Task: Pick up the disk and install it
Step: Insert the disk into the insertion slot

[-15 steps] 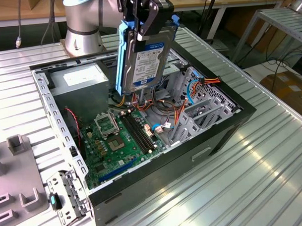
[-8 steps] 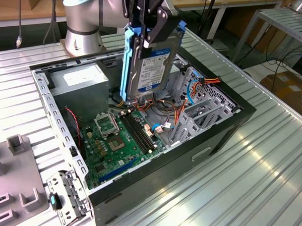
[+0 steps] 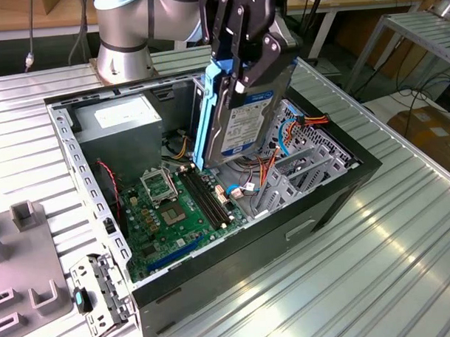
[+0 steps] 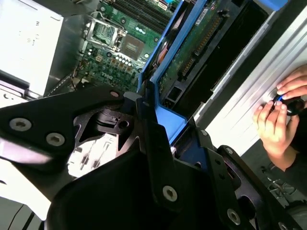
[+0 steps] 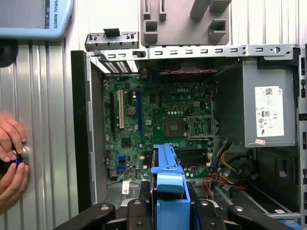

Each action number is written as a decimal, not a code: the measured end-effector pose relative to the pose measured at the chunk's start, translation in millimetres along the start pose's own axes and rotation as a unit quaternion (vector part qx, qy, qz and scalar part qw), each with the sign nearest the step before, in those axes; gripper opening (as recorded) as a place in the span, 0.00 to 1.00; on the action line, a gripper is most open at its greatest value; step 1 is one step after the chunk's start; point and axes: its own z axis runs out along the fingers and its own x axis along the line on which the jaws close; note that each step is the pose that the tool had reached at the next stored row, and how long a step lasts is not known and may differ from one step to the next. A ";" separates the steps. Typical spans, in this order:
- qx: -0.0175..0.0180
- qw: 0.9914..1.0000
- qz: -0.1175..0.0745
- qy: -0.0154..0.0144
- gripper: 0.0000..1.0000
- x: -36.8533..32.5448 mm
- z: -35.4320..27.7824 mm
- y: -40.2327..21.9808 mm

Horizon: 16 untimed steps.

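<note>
The disk [image 3: 242, 127], a silver hard drive with a white-and-blue label and blue side rails, hangs on edge above the open computer case [image 3: 337, 198]. Its lower end sits over the motherboard [image 3: 174, 207], beside the grey drive cage [image 3: 302, 166]. My gripper [image 3: 242, 70] is shut on the disk's upper end. In the second wrist view, the gripper [image 4: 160, 127] clamps the blue rail, and the disk's green circuit-board side [image 4: 196, 43] runs away from it. In the first wrist view, the blue rail end of the disk [image 5: 170, 179] stands between the black fingers [image 5: 136, 213].
A grey power-supply box [image 3: 127, 120] fills the case's far corner. Red and orange cables [image 3: 266, 171] lie by the cage. A person's hands [image 5: 12, 163] rest on the ribbed table beside the case. A grey fixture [image 3: 25, 257] and a metal bracket [image 3: 96, 291] lie at the exterior view's left.
</note>
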 end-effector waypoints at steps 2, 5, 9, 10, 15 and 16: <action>0.000 1.000 0.000 0.000 0.37 5.0 0.0 -1.8; -0.001 1.000 0.000 0.000 0.37 9.6 0.3 -8.7; -0.001 1.000 0.000 0.000 0.37 10.5 0.6 -27.4; -0.001 1.000 0.000 0.000 0.37 10.5 0.6 -31.9; -0.001 1.000 0.000 0.001 0.37 14.4 1.1 -49.1; -0.001 1.000 0.000 0.001 0.37 17.4 1.4 -49.6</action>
